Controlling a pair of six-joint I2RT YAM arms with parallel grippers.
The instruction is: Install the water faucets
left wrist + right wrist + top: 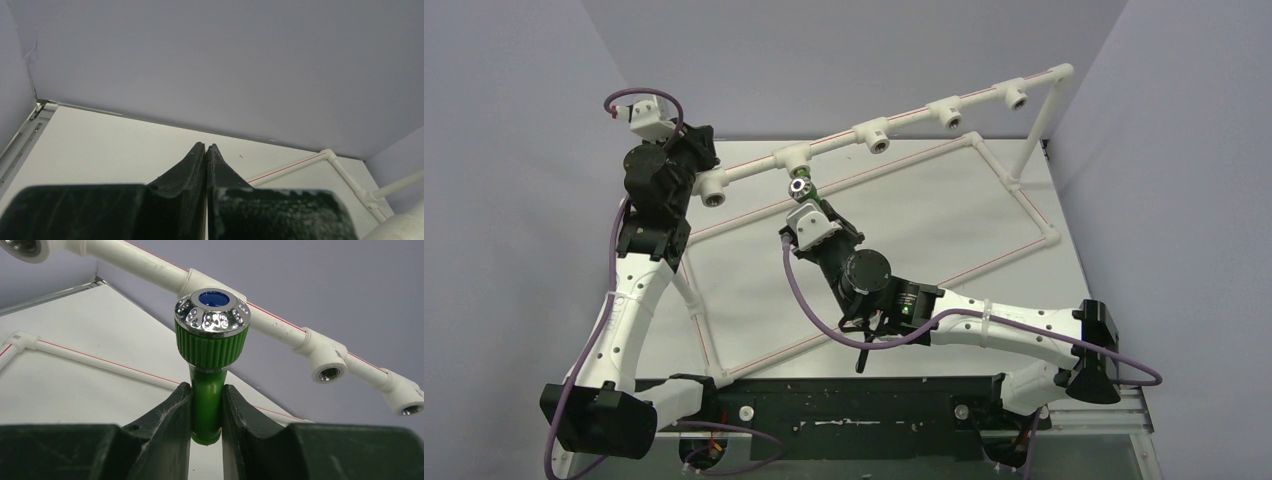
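The right gripper [206, 390] clamps the bright-green plastic faucet [207, 377] by its smooth stem, just under the white plastic pipe rail [280, 326]; it looks light, stiff and likely slippery (the ribbed collar [212, 346] grips better). The left gripper [206, 149] sits closed, empty.

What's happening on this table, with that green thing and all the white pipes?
The right gripper is clamped on the stem of a green faucet, holding its chrome-ringed end up close to the white pipe rail and its tee fittings. The faucet is not screwed in yet, and the sockets to either side of it look empty. The left gripper is shut on nothing, up beside the rail's left end.
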